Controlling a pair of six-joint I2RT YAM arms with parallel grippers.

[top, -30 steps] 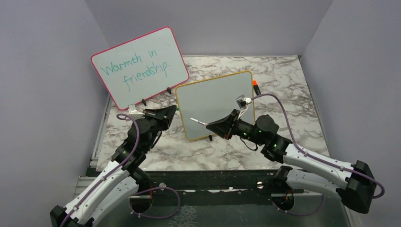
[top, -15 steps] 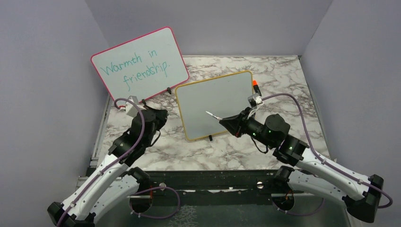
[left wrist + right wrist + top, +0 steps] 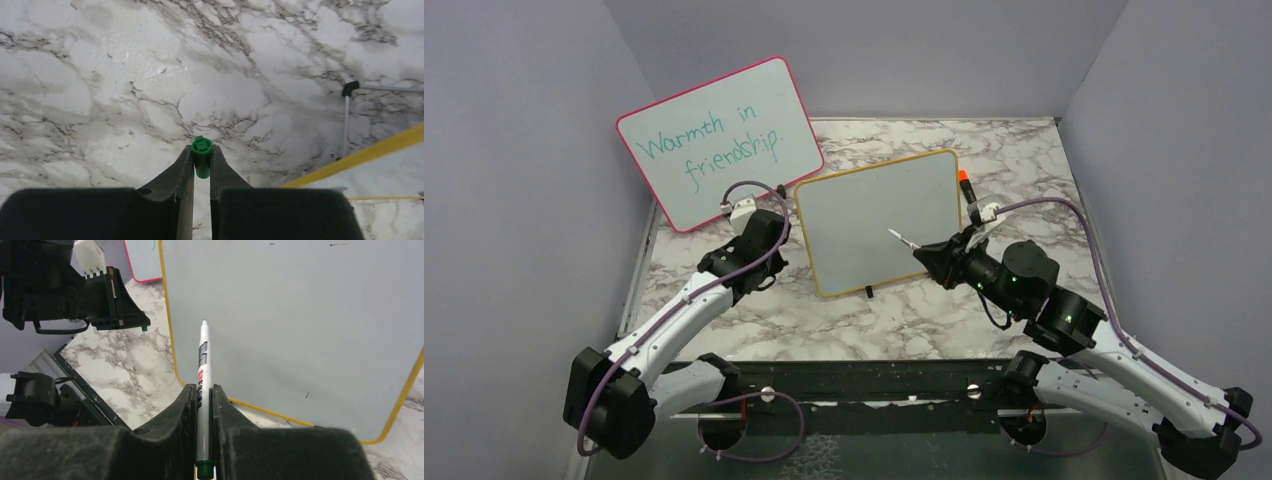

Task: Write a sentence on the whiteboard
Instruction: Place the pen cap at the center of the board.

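Observation:
The whiteboard (image 3: 864, 205) with its yellow-orange frame stands upright mid-table; its face (image 3: 300, 315) is blank, and no sentence shows on it. My right gripper (image 3: 927, 253) (image 3: 202, 390) is shut on a white marker (image 3: 902, 238) (image 3: 202, 360). The bare tip points at the board's face and hangs just in front of it. My left gripper (image 3: 772, 270) (image 3: 202, 155) hovers over the marble left of the board, shut on the green marker cap (image 3: 202, 150). The board's yellow frame (image 3: 370, 155) crosses the right edge of the left wrist view.
A larger pink-framed whiteboard (image 3: 719, 140) reading "Warmth in friendship" leans at the back left. An orange-capped marker (image 3: 964, 180) stands behind the yellow board's right edge. Grey walls close in three sides of the marble table (image 3: 1024, 170).
My right gripper has carried the marker rightward and a little up across the board's face. My left arm has stretched out, and its gripper has turned away from the board's left edge towards the table.

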